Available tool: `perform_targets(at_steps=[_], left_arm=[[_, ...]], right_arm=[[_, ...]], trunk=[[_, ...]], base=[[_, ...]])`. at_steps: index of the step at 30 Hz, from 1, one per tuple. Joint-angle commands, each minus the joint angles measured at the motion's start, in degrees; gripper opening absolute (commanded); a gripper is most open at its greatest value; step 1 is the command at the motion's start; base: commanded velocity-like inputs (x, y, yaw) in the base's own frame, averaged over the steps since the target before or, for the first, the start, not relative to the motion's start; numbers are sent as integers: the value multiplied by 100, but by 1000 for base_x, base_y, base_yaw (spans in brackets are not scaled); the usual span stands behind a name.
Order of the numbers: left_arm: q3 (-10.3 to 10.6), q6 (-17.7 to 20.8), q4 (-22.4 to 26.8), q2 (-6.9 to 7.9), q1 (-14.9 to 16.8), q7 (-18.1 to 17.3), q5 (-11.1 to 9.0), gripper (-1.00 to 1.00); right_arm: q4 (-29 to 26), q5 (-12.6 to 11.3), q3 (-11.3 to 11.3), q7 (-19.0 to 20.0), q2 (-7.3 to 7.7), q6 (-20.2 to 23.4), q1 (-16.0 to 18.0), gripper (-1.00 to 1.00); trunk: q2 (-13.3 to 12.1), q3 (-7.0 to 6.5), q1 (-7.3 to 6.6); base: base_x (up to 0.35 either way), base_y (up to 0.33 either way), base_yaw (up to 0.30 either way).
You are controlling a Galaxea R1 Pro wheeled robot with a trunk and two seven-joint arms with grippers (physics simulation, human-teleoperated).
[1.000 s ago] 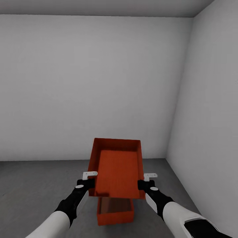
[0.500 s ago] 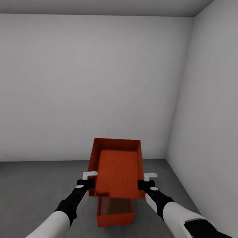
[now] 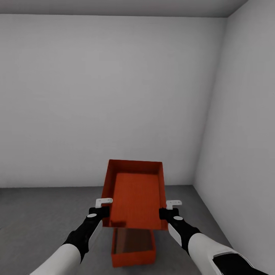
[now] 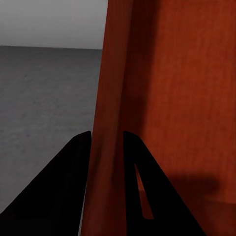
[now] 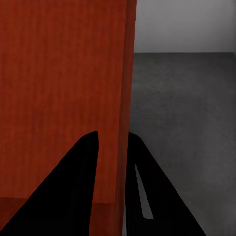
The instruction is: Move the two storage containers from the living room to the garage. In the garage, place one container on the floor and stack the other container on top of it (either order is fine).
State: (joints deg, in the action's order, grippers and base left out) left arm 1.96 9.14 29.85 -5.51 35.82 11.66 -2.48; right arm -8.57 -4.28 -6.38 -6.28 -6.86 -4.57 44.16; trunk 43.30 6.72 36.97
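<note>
I hold the upper bin (image 3: 136,194) in the air — left pincer (image 3: 102,208) and right pincer (image 3: 168,211) each clamped on a side wall — above the lower bin (image 3: 133,250) on the floor (image 3: 34,214).

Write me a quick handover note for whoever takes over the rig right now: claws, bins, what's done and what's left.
Left claw: shut on the held container's left wall.
Right claw: shut on its right wall.
Held container: in the air between both claws, over the other one.
Second container: on the grey garage floor, directly below, near the corner.
Done: both bins are in the garage, one placed.
Left: lower the held bin onto the floor one, open both claws, back away.
</note>
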Motion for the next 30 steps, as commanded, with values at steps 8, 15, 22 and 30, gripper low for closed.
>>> perform_targets(at_steps=[8,15,22,30], left_arm=[[-82,44,3,-3,4,302,-393,-100],[-82,44,3,-3,4,302,-394,-100],[-82,44,3,-3,4,302,-393,-100],[-82,44,6,-3,4,302,-393,-100]], right_arm=[[-21,15,189,-444,0,-226,5,-100],[-21,7,189,-435,0,-226,5,-100],[-21,9,189,-443,0,-226,5,-100],[-21,6,189,-452,0,-229,5,-100]], trunk=[[8,9,2],[8,36,2],[8,100,2],[8,173,2]], base=[[10,0,195],[0,0,25],[0,0,0],[0,0,0]])
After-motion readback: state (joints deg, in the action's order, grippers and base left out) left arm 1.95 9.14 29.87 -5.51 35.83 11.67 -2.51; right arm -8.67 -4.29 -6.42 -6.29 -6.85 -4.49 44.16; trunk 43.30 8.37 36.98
